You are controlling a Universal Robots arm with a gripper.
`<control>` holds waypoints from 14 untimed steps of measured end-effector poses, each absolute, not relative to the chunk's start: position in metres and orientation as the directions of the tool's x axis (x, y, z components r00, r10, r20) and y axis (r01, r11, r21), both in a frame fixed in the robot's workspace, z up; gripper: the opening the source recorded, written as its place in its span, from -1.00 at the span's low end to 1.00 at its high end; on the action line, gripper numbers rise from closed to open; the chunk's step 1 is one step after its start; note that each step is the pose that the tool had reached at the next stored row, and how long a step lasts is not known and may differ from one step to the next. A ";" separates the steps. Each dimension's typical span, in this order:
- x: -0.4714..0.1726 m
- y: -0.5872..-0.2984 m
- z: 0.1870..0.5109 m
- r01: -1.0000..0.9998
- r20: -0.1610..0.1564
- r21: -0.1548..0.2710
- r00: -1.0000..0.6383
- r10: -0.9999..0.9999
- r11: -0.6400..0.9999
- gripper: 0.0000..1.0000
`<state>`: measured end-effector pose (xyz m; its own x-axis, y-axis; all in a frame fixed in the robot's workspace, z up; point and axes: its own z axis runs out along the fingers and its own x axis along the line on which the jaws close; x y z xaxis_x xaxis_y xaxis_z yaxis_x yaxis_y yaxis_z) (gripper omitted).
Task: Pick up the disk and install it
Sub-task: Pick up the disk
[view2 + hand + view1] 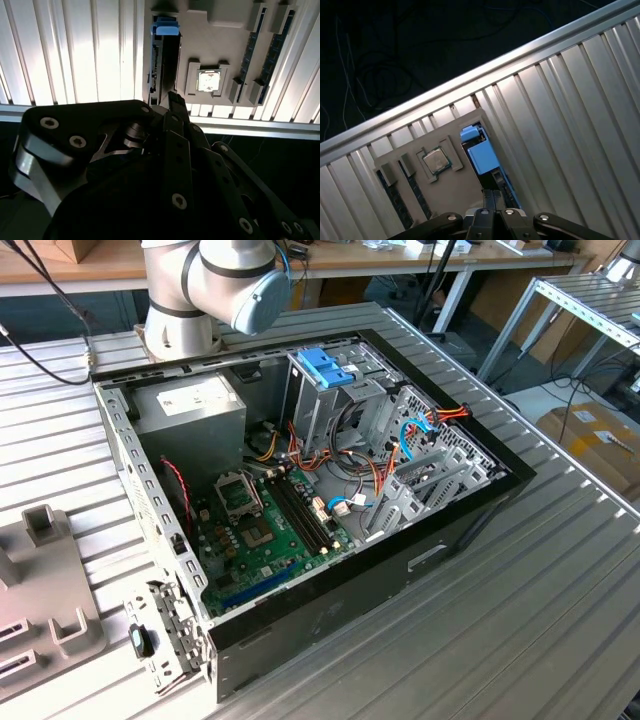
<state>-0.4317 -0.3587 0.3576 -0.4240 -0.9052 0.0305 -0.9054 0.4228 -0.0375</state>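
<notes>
Blue-railed disk (pixel 482 157) edgewise in tray (pixel 455 187)

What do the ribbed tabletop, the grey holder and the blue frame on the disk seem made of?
The ribbed tabletop looks like bare aluminium: silvery, grooved, with soft glare. The grey holder seems matte plastic, though painted metal is possible: dull, even, no shine. The disk has a light-blue frame that looks like smooth moulded plastic, evenly coloured.

The arm (pixel 215 280) is silver-grey, with rounded cylindrical joints and a pale-blue end cap; the gripper (pixel 173 100) is black bar linkage (silver screws at each pivot).
</notes>
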 end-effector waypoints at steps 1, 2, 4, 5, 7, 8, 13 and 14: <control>-0.432 -0.359 0.358 -0.910 0.031 -0.038 -0.414 -0.910 0.413 -0.79; -0.432 -0.359 0.358 -0.915 0.031 -0.038 -0.404 -0.914 0.403 -0.79; -0.432 -0.359 0.358 -0.924 0.031 -0.038 -0.383 -0.923 0.382 -0.79; -0.432 -0.359 0.358 -0.928 0.030 -0.038 -0.372 -0.928 0.371 -0.79; -0.432 -0.359 0.358 -0.940 0.031 -0.038 -0.339 -0.940 0.338 -0.79; -0.432 -0.359 0.358 -0.947 0.031 -0.038 -0.319 -0.947 0.318 -0.79; -0.432 -0.359 0.358 -0.950 0.031 -0.038 -0.311 -0.950 0.310 -0.79; -0.432 -0.359 0.358 -0.950 0.031 -0.038 -0.311 -0.950 0.310 -0.79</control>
